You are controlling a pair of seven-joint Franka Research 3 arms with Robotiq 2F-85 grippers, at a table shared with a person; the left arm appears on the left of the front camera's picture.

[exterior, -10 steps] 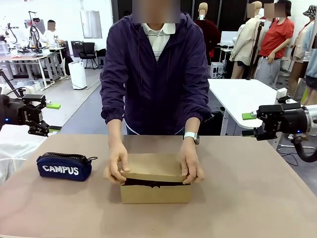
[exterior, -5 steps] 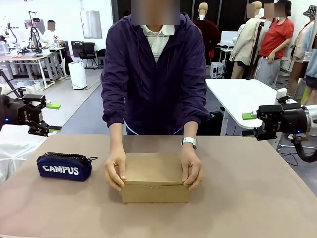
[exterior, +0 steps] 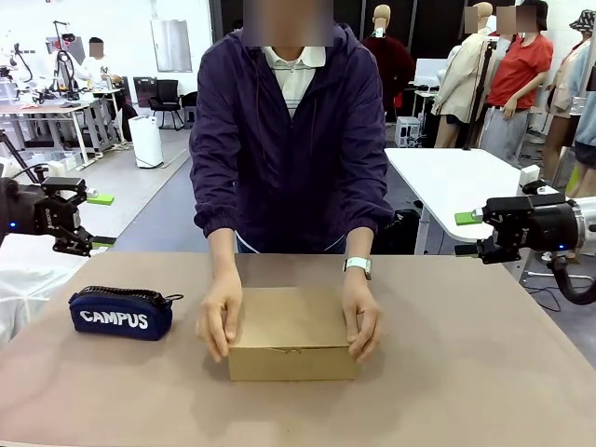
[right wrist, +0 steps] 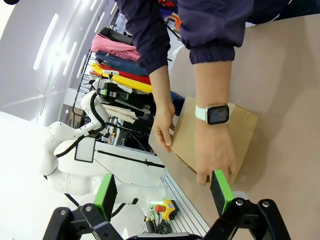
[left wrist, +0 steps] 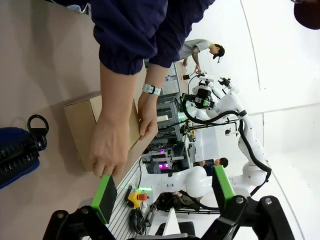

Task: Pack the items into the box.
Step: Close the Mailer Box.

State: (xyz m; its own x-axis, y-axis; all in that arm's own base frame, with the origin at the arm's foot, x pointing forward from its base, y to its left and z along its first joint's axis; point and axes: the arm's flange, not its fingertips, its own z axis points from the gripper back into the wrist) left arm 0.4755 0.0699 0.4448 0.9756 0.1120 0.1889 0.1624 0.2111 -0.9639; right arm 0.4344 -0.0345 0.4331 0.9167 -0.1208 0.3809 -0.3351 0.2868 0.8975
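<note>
Fingers of the person's two hands press the cardboard box (exterior: 293, 333) shut from both sides: one hand (exterior: 220, 319) is flat against the picture-left end with its fingertips curled over the front corner, the other hand (exterior: 361, 321), wearing a wristwatch (exterior: 358, 265), clasps the opposite end, thumb lying along the lid's top edge. Both forearms come down steeply from dark blue jacket cuffs, elbows slightly bent, the person leaning in over the table (exterior: 484, 354). The box sits at the table's middle, its flap lid down and its contents hidden. To its picture-left, apart from it, lies the navy CAMPUS zip pouch (exterior: 121, 312). The left gripper (exterior: 74, 220) hangs above the table's left edge, well away from the box — its green-padded fingers (left wrist: 104, 196) stand wide apart with nothing between them. The right gripper (exterior: 480, 230) is held level off the table's right side, jaws likewise spread wide and empty, its green pads (right wrist: 222, 190) framing the box and hands beyond.
</note>
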